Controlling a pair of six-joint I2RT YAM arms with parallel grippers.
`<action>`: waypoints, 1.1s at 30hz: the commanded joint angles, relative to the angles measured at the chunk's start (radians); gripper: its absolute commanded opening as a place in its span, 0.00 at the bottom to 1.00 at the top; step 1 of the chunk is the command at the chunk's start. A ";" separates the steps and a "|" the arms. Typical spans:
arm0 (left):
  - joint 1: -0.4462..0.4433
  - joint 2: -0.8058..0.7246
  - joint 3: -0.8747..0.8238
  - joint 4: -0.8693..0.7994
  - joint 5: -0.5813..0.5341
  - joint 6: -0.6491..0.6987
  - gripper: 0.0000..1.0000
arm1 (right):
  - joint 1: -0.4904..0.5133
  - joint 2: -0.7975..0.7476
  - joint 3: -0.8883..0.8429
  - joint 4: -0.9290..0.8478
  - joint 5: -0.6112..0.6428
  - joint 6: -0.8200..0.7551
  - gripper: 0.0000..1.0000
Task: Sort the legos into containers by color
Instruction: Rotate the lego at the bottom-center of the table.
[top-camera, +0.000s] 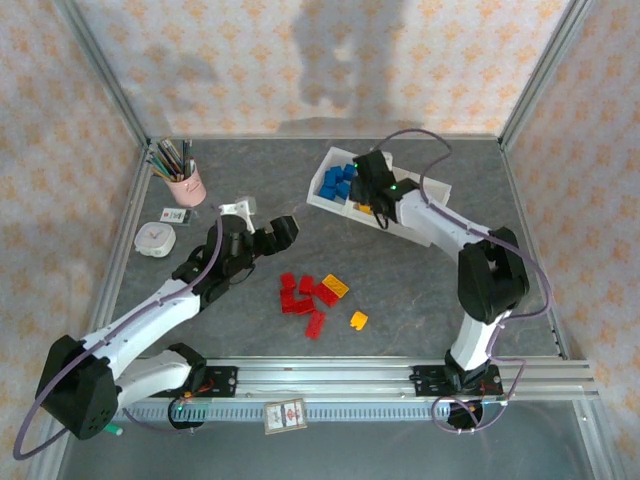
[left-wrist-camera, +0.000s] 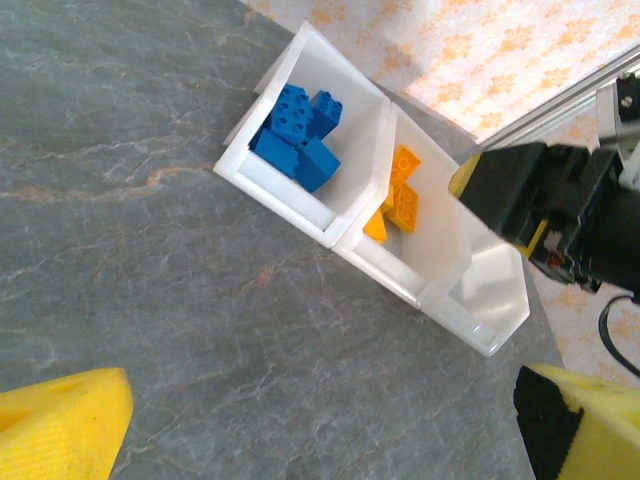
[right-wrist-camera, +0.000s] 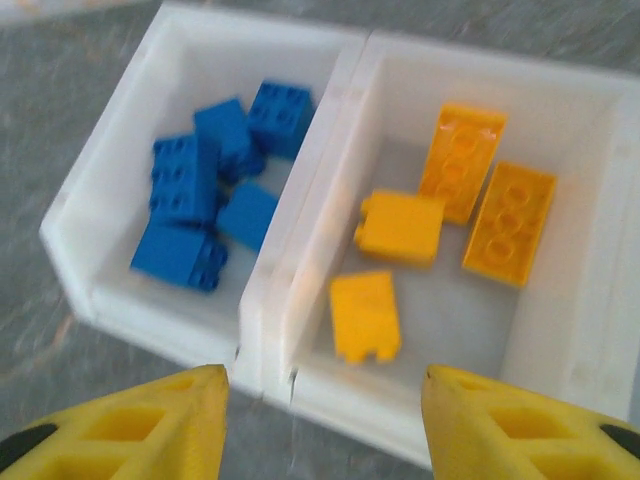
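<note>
The long white tray (top-camera: 329, 168) lies at the back right of the table. Its left container (right-wrist-camera: 110, 190) holds several blue legos (right-wrist-camera: 195, 185); the middle one (right-wrist-camera: 590, 270) holds several yellow-orange legos (right-wrist-camera: 400, 225). The end container (left-wrist-camera: 490, 290) looks empty. My right gripper (right-wrist-camera: 325, 380) hovers open above the middle container's near wall, nothing between its yellow fingertips (right-wrist-camera: 190, 410). Loose red legos (top-camera: 300, 295) and two yellow-orange ones (top-camera: 335, 288) lie mid-table. My left gripper (top-camera: 262, 228) hangs open and empty left of the tray, above bare table (left-wrist-camera: 250, 330).
A pink pencil cup (top-camera: 185, 183) stands at the back left, with a round white object (top-camera: 155, 238) and a small card (top-camera: 177, 214) near it. Metal frame posts and patterned walls (top-camera: 300, 60) enclose the table. A rail (top-camera: 400, 372) runs along the near edge.
</note>
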 joint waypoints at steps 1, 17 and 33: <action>0.009 -0.048 -0.040 -0.059 0.006 0.009 0.99 | 0.057 -0.066 -0.089 0.010 -0.014 0.014 0.55; 0.009 -0.223 -0.202 -0.124 -0.026 -0.067 0.99 | 0.410 -0.154 -0.329 0.020 -0.027 0.039 0.63; 0.009 -0.296 -0.237 -0.159 -0.060 -0.088 0.99 | 0.486 -0.080 -0.342 -0.025 0.109 0.133 0.75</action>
